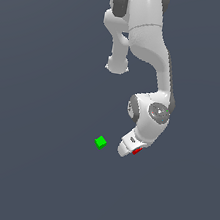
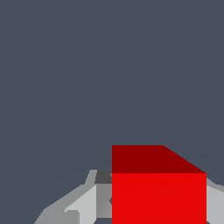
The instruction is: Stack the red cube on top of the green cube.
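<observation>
Gripping the red cube (image 2: 158, 192), the hand (image 1: 135, 149) could drop it off-centre onto the green cube (image 1: 100, 142), toppling it.

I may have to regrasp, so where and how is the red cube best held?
Grip the red cube across two opposite flat side faces, coming straight down from above. It is a plain cube, so parallel faces suit the gripper, whose fingers already flank it in the wrist view. Keep its underside free for setting onto the green cube.
</observation>
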{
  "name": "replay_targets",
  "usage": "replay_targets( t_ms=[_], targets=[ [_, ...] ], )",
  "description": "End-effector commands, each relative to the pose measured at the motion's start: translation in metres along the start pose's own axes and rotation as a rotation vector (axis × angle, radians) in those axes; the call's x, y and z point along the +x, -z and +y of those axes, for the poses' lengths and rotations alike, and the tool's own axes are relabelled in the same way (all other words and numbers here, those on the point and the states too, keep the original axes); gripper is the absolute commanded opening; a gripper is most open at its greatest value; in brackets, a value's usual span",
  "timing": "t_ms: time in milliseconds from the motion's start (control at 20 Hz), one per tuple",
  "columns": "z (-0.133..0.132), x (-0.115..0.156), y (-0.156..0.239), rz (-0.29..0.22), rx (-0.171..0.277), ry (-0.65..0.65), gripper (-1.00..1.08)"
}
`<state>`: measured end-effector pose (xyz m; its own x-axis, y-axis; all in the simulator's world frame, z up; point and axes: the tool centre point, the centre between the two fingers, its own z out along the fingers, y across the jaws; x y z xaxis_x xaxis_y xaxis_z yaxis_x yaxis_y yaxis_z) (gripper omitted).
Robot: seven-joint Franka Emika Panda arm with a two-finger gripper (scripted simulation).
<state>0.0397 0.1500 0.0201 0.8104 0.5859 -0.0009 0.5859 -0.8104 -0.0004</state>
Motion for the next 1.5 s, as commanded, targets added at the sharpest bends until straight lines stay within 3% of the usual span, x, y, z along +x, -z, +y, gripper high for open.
replay_targets(
  t_ms=[0, 850, 1450],
  targets=[
    [0.000, 0.000, 0.003, 0.001, 0.000, 0.000, -1.00],
    [0.000, -0.001, 0.092, 0.000, -0.001, 0.000, -1.00],
    [0.014, -0.010, 0.093, 0.002, -0.001, 0.000, -1.00]
  ],
)
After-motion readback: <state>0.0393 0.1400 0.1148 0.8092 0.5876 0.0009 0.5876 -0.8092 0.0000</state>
